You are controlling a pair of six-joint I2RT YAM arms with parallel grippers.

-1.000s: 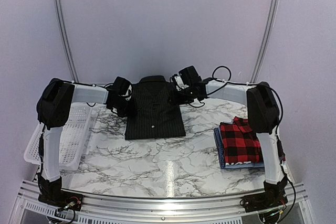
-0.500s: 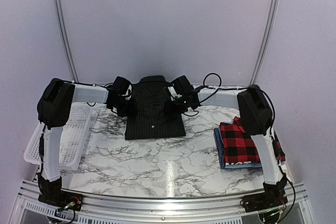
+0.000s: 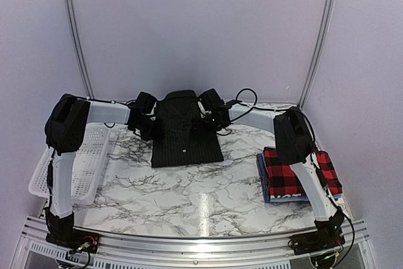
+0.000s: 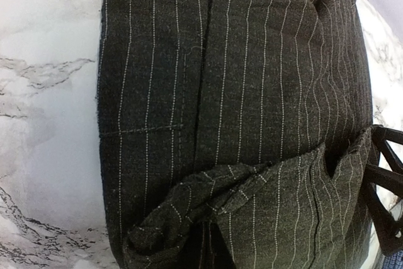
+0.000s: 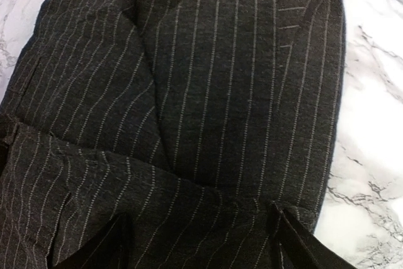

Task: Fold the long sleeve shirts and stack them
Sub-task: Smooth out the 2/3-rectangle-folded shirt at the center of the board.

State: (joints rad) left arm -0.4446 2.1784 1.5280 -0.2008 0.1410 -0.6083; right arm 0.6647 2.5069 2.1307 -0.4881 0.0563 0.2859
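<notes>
The black pinstripe shirt (image 3: pixel 186 138) lies folded, collar up, at the back middle of the marble table. My left gripper (image 3: pixel 149 124) is at its left edge. In the left wrist view a raised fold of the shirt (image 4: pixel 220 206) bunches up over the jaws and hides the fingers, so it looks shut on the cloth. My right gripper (image 3: pixel 210 118) is over the shirt's upper right side. Its fingers (image 5: pixel 289 237) stand wide apart, open and empty, above the cloth (image 5: pixel 208 92). The red-and-black plaid shirt (image 3: pixel 284 169) lies folded on the blue shirt (image 3: pixel 262 174) at the right.
A white mesh basket (image 3: pixel 85 162) stands at the table's left edge. The right arm's black cable (image 3: pixel 245 96) loops above its forearm. The purple back wall is close behind the shirt.
My right gripper has moved down over the right side of the black pinstripe shirt. The left arm and the shirts have stayed where they were.
</notes>
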